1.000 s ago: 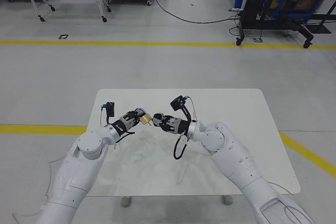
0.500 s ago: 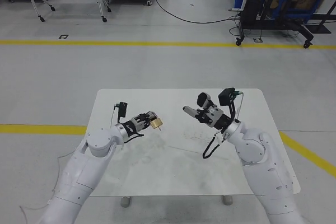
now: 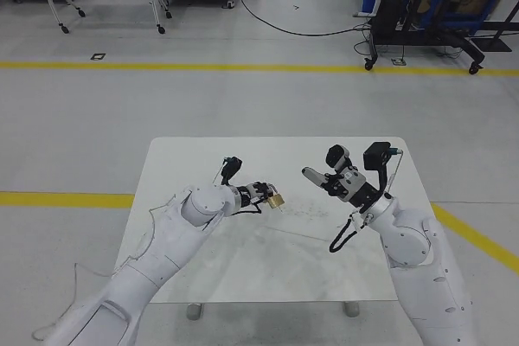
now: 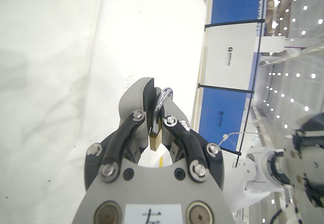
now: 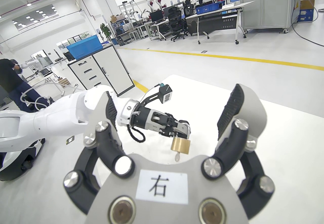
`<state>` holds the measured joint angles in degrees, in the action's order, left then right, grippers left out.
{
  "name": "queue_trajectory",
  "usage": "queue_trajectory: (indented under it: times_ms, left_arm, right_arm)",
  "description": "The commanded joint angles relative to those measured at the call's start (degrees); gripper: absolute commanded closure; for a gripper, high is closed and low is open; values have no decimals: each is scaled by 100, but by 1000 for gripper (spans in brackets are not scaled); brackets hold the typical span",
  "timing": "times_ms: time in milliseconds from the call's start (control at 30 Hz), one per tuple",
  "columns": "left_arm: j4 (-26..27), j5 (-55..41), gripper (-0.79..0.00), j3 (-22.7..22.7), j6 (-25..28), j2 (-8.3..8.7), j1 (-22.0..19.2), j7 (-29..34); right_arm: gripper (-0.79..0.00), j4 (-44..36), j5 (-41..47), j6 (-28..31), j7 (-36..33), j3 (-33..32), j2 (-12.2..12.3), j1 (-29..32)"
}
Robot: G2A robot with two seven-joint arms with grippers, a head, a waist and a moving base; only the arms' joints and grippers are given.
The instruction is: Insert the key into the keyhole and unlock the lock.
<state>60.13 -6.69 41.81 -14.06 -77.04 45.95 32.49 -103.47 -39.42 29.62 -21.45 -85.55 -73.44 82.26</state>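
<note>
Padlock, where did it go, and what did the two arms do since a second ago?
The right jaws drew back from the padlock toward the robot's right and stand open. The left jaws carried the padlock toward the table's middle. Same as before: left jaws shut on its shackle, padlock held above the table. The key sticks out of its body.
</note>
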Motion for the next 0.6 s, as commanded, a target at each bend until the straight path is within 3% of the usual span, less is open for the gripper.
queue_trajectory:
  times_ms: [0,100,167,200,233,400,567]
  left_arm:
    - [-302,45,0,-226,-42,-125,-160,-15]
    - [-671,119,-175,-416,-29,-259,-312,-39]
    - [-858,254,-345,-524,-46,-318,-415,48]
    - [-916,330,-597,-567,-24,-338,-461,109]
    - [-951,331,-785,-576,18,-352,-489,211]
    - [-892,121,-785,-297,230,-301,-445,401]
    - [-344,-153,-785,426,630,-49,-16,254]
  right_arm:
    - [-785,0,0,0,0,0,0,0]
    - [-785,0,0,0,0,0,0,0]
    - [-785,0,0,0,0,0,0,0]
    - [-785,0,0,0,0,0,0,0]
    - [-785,0,0,0,0,0,0,0]
    - [-785,0,0,0,0,0,0,0]
    - [-785,0,0,0,0,0,0,0]
